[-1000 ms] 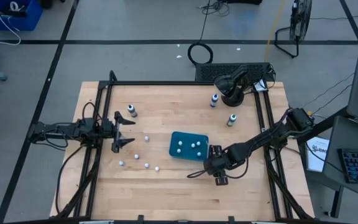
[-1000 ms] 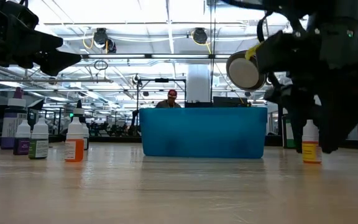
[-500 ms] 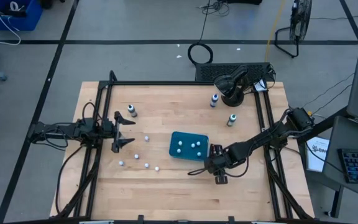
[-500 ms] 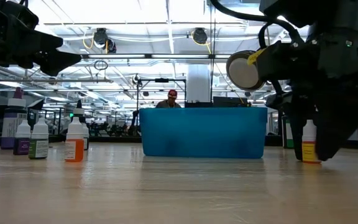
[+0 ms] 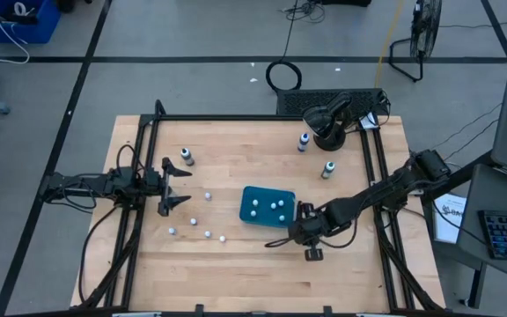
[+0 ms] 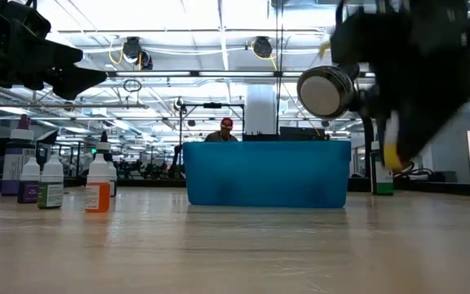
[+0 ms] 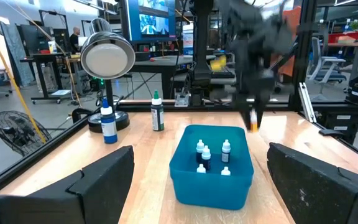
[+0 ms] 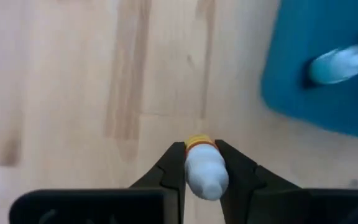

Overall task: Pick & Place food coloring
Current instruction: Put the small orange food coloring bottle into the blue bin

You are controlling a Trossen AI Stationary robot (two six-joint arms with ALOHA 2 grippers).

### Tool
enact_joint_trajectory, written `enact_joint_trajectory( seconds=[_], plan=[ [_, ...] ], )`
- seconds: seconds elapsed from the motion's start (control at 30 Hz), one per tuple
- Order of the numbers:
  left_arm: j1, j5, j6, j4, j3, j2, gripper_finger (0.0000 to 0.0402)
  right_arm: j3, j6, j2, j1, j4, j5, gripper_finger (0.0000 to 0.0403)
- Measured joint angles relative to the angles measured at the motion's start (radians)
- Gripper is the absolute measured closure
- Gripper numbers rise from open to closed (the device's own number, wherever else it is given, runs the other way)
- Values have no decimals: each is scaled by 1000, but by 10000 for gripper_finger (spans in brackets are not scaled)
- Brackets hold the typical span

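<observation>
My right gripper hangs just off the near right corner of the teal tray, shut on a small food coloring bottle with a white cap and a yellow label. The bottle is clear of the wood. Several more small bottles stand in the tray. Others stand loose on the table at centre left. Taller bottles stand at the far side. My left gripper waits open at the left edge, pointing level across the table. My right gripper pinches the bottle's white upper part between its two fingers, one on each side. The fingers slant steeply down from the table's right side. The bottle hangs below them, tilted, its yellow-labelled lower end clear of the table.
A black round object with a cable sits at the far right. Black frame rails run along the table's left and right sides. Bare wood lies along the near edge. A person sits beyond the table.
My right gripper has shut on the yellow-labelled bottle, which stood on the table near the tray, and has risen with it. The bottle is lifted clear and now tilts.
</observation>
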Motion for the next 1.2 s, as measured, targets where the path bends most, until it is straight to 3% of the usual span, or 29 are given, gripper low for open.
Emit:
enact_joint_trajectory(
  seconds=[0.13, 0.27, 0.5, 0.6, 0.77, 1.2],
  plan=[
    [0, 0, 0, 0, 0, 0, 36, 146, -75, -46, -9, -132, 122, 354],
    [0, 0, 0, -1, 0, 0, 36, 348, -165, -21, -76, -233, 150, 354],
    [0, 0, 0, 1, 0, 0, 36, 706, -326, 164, -208, -458, 146, 354],
    [0, 0, 0, 1, 0, 0, 36, 797, -377, 264, -265, -540, 113, 354],
    [0, 0, 0, 0, 0, 0, 37, 797, -441, 381, -328, -537, 15, 354],
    [0, 0, 0, 1, 0, 0, 36, 655, -527, 508, -392, -353, 16, 354]
  ],
)
